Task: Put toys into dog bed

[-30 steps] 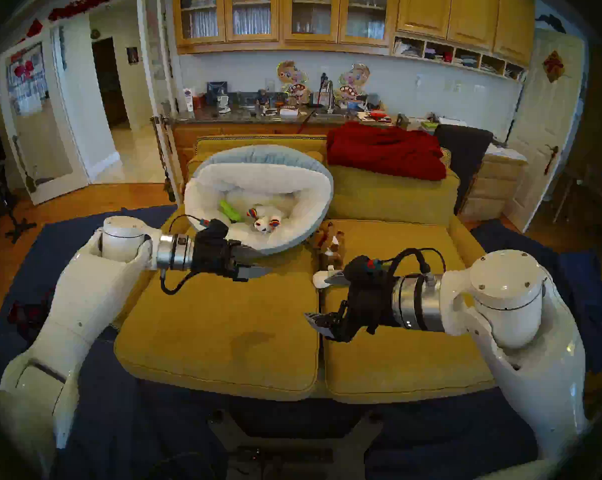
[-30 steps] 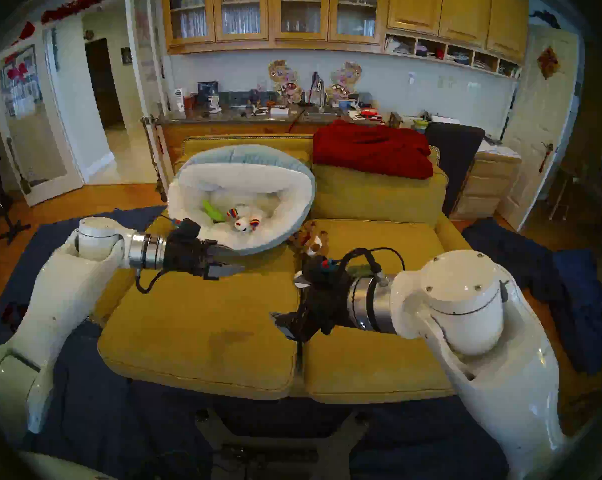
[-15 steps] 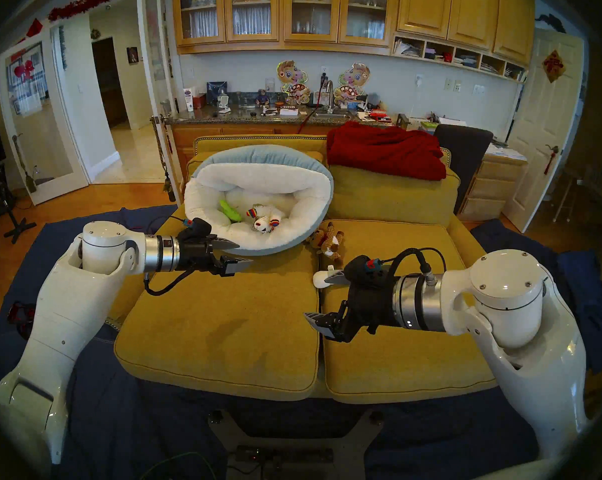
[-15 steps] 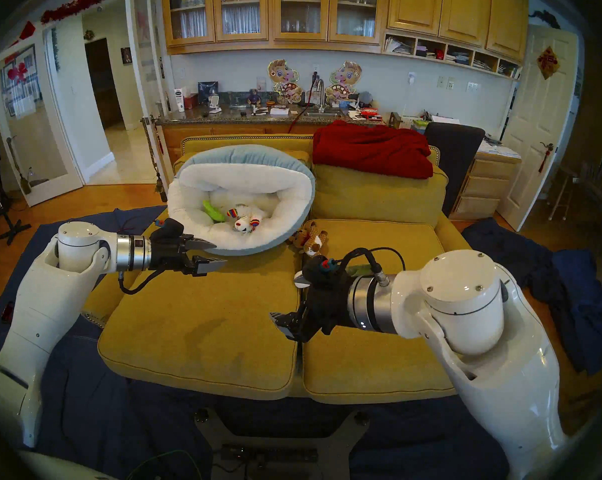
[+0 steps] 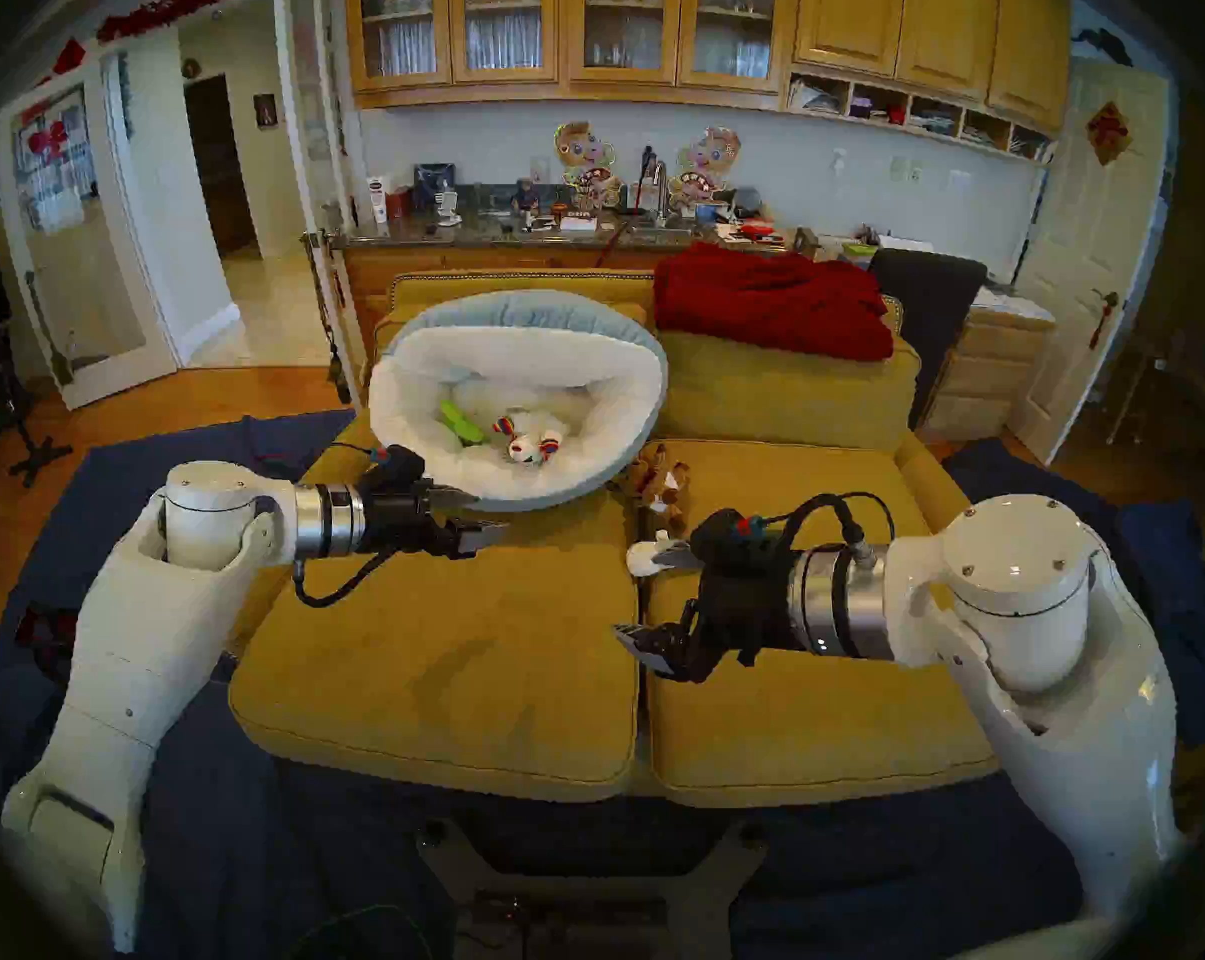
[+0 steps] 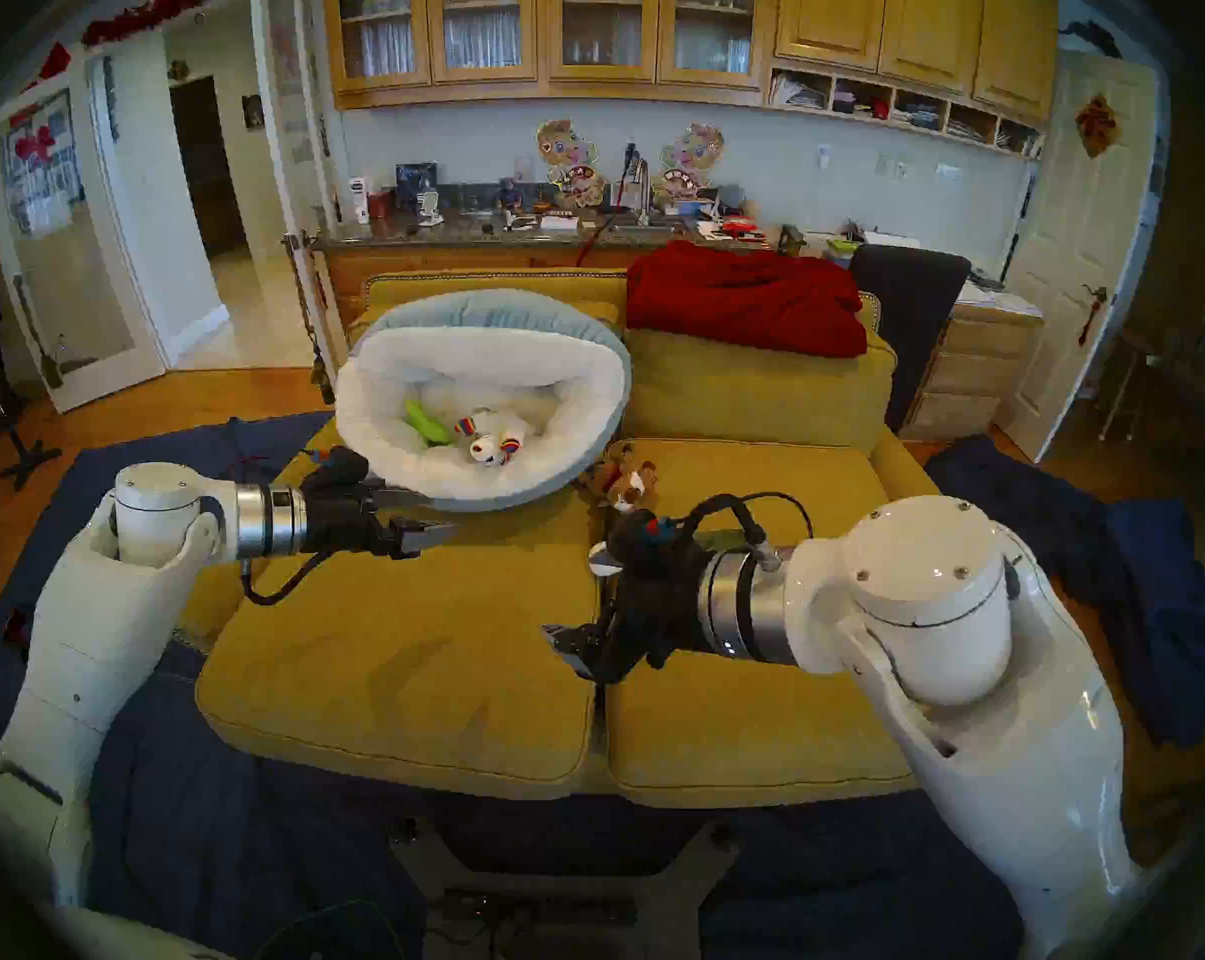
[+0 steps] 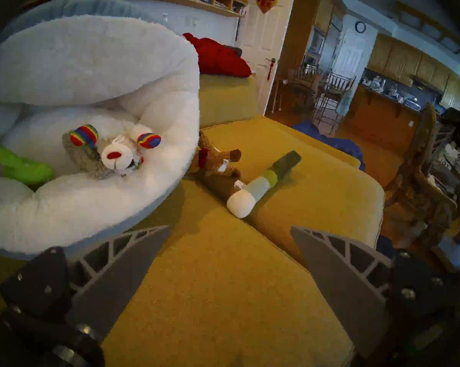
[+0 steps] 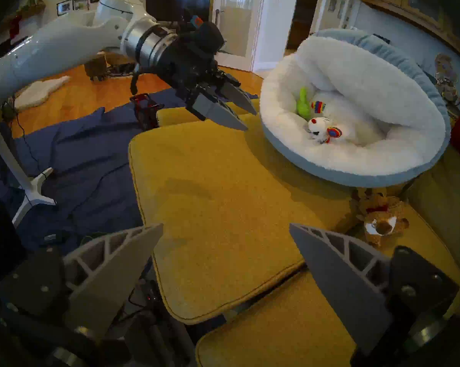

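- Here we see the fleecy round dog bed [image 7: 96, 67] cradling a rainbow-pawed white plush [image 7: 115, 152].
- Our left wrist view shows the banded tube toy [image 7: 260, 185] most fully.
- Our left gripper [image 7: 230, 230] and right gripper [image 8: 226, 228] both gape wide, empty.

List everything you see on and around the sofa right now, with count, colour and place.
Round padded dog bed: one, white fleece inside, pale blue outside, on sofa's left side.
Green plush cactus: one, in bed.
White plush animal with rainbow paws: one, in bed.
Brown knitted animal: one, on seat beside bed.
White-blue-green plush tube: one, on right seat cushion.
Mustard-yellow sofa: one.
Red blanket: one, over sofa back.
Left claw: open, empty.
Right claw: open, empty.
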`<state>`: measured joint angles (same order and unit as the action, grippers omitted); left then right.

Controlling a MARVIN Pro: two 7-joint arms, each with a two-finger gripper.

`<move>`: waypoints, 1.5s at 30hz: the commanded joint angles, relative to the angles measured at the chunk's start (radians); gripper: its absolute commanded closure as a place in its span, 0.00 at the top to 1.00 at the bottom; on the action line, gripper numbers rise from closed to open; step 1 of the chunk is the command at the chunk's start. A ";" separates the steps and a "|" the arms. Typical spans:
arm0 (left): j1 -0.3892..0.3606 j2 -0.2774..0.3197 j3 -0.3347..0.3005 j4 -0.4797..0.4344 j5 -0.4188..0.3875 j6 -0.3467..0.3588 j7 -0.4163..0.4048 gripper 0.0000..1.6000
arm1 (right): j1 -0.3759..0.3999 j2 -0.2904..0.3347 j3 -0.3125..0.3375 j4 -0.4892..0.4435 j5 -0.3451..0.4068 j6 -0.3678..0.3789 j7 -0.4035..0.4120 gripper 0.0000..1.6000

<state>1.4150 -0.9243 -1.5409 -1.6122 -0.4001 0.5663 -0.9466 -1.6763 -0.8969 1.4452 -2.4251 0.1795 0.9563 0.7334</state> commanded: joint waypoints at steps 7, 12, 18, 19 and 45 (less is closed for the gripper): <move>-0.013 -0.004 -0.028 -0.038 -0.013 -0.005 0.009 1.00 | 0.166 0.010 0.008 0.046 -0.085 0.000 -0.023 1.00; -0.011 -0.005 -0.028 -0.039 -0.012 -0.005 0.013 1.00 | 0.218 0.017 -0.002 0.116 -0.095 0.000 -0.006 1.00; -0.011 -0.006 -0.027 -0.038 -0.010 -0.006 0.014 1.00 | 0.268 0.007 -0.012 0.214 -0.110 -0.010 0.005 1.00; -0.010 -0.006 -0.027 -0.038 -0.010 -0.006 0.014 1.00 | 0.285 0.005 -0.020 0.232 -0.112 -0.009 0.009 1.00; -0.009 -0.004 -0.026 -0.036 -0.007 -0.006 0.010 1.00 | 0.483 -0.160 -0.152 0.574 -0.222 -0.009 0.014 1.00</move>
<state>1.4317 -0.9311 -1.5490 -1.6278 -0.3986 0.5658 -0.9349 -1.2925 -1.0010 1.2890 -1.8731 -0.0118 0.9468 0.7558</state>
